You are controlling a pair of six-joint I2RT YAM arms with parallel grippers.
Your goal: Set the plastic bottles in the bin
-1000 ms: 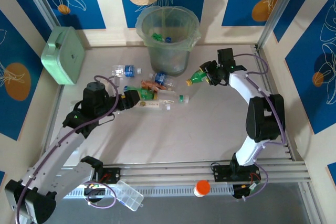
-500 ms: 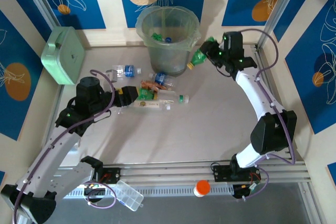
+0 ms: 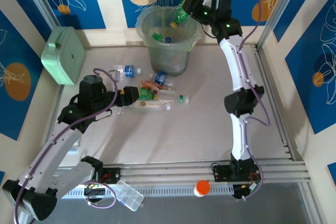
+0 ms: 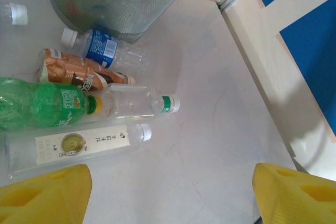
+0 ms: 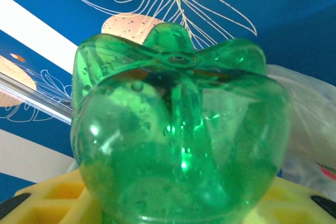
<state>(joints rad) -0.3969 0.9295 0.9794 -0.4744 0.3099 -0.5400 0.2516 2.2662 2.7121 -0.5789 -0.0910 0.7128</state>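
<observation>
My right pincer (image 3: 198, 8) is clamping a green bottle (image 3: 184, 11) by its base end. I am holding it tilted, yellow cap down, over the far right part of the bin's mouth. The bin (image 3: 169, 59) is standing at the far edge of the desk (image 3: 210, 124), close to the back wall. My right arm is stretching up the desk's right side, near the rail.

My left pincer (image 3: 138, 94) is hanging well above the desk with its fingers (image 4: 47, 192) wide apart and nothing between them, just left of the heap of bottles (image 3: 157, 92). The heap is lying in front of the bin: a blue-label bottle (image 4: 105, 49) is almost touching the bin wall, and a brown-label bottle (image 4: 76, 73) is lying beside it. Nearer me are a second green bottle (image 4: 44, 104), a green-capped bottle (image 4: 139, 102) and a white-capped bottle (image 4: 79, 142). To the right of the heap the desk is running bare to the side wall. A mint box (image 3: 64, 55) is leaning at the left edge.

In the right wrist view the held bottle's base is taking up most of the frame, so I am seeing little of my own fingers. Through the bin's liner I am making out only a blue cap and green bits. The left wrist frame is cutting off the second green bottle, both of that pincer's fingers and a white cap (image 4: 17, 13) at the left.
</observation>
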